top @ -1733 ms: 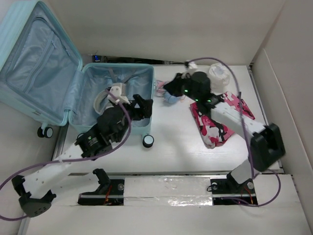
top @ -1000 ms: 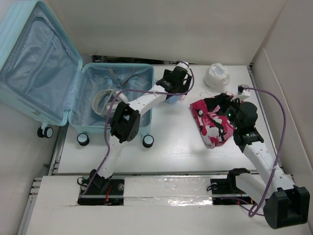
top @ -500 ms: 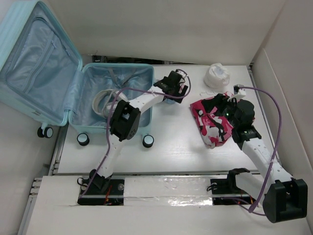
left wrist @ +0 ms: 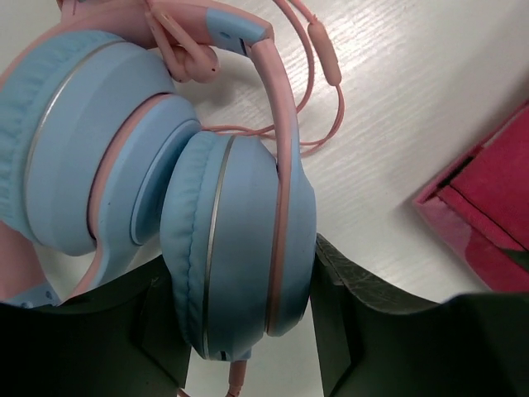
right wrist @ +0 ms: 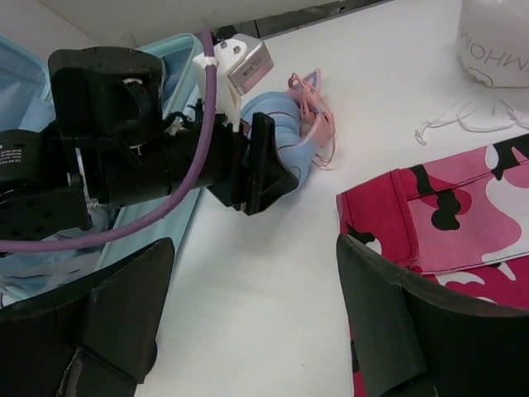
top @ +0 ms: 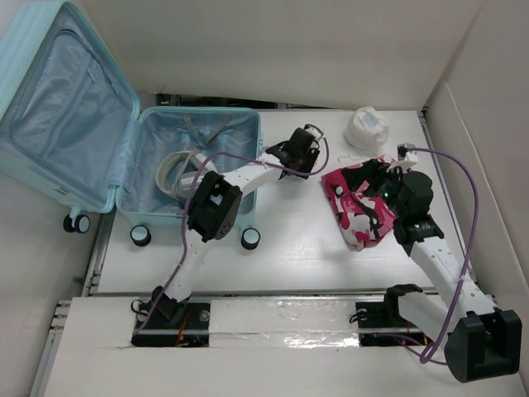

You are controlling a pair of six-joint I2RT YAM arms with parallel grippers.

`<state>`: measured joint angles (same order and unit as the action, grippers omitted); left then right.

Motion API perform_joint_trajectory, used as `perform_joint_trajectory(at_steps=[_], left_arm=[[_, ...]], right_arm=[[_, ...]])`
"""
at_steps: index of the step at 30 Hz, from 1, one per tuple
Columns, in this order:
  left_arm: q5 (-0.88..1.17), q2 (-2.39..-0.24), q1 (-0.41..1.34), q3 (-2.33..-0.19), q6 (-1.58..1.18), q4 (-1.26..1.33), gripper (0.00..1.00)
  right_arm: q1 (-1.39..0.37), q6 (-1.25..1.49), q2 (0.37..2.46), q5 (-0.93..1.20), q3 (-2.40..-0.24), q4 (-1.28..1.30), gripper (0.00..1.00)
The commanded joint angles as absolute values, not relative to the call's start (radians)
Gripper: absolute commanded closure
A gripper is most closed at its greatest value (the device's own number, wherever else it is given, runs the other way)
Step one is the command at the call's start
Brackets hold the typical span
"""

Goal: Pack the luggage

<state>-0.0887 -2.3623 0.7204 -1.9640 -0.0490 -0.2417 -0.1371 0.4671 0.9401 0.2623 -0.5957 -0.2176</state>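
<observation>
Blue-and-pink headphones (left wrist: 91, 141) lie on the white table (top: 289, 248) just right of the luggage, and the left gripper (left wrist: 241, 273) has one ear cup between its dark fingers (left wrist: 347, 306), which press against both sides of it at roughly half their spread. The pink cable curls on the table beside the cup. The right gripper (right wrist: 252, 331) stands wide with nothing between its jaws, hanging above bare table at the left edge of a pink camouflage pouch (top: 359, 207); a white fabric item with printed letters (top: 368, 128) sits beyond the pouch at the far edge. The luggage (top: 58, 107), a pale aqua hard-shell suitcase, lies open at the far left of the table, its lid leaning out past the table edge and a pale strap (top: 173, 169) lying in the base. Half a second ago the left jaws stood wide over the headphones a little farther back; they have since closed on the ear cup. The right arm has hardly shifted in that time, though earlier it reached across toward the headphones while the left arm was over the suitcase.
</observation>
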Motion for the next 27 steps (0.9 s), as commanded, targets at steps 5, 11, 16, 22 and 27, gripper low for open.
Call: perform_joint_trajectory(at_steps=[5,11,16,22,27], left_arm=[[-0.155,-1.996,0.752,-1.878,-0.084,-0.045,1.0],[-0.285,-1.818,0.752,-1.78,-0.098,-0.006,1.0],[-0.396,-1.666,0.687,-1.631,-0.159,0.027,1.0],[-0.419,-1.56,0.49,-1.382,-0.271,0.089,1.0],[-0.415,-1.609,0.33,-1.345,-0.354,0.127,1.0]], right_arm=[[-0.13,0.463,0.902,0.255,-0.589,-0.275,0.16],[-0.13,0.46,0.89,0.242,-0.586,-0.273,0.16],[-0.13,0.463,0.894,0.238,-0.583,-0.279,0.16],[-0.13,0.465,0.911,0.271,-0.583,-0.29,0.16],[-0.15,0.463,0.946,0.298,-0.592,-0.299,0.16]])
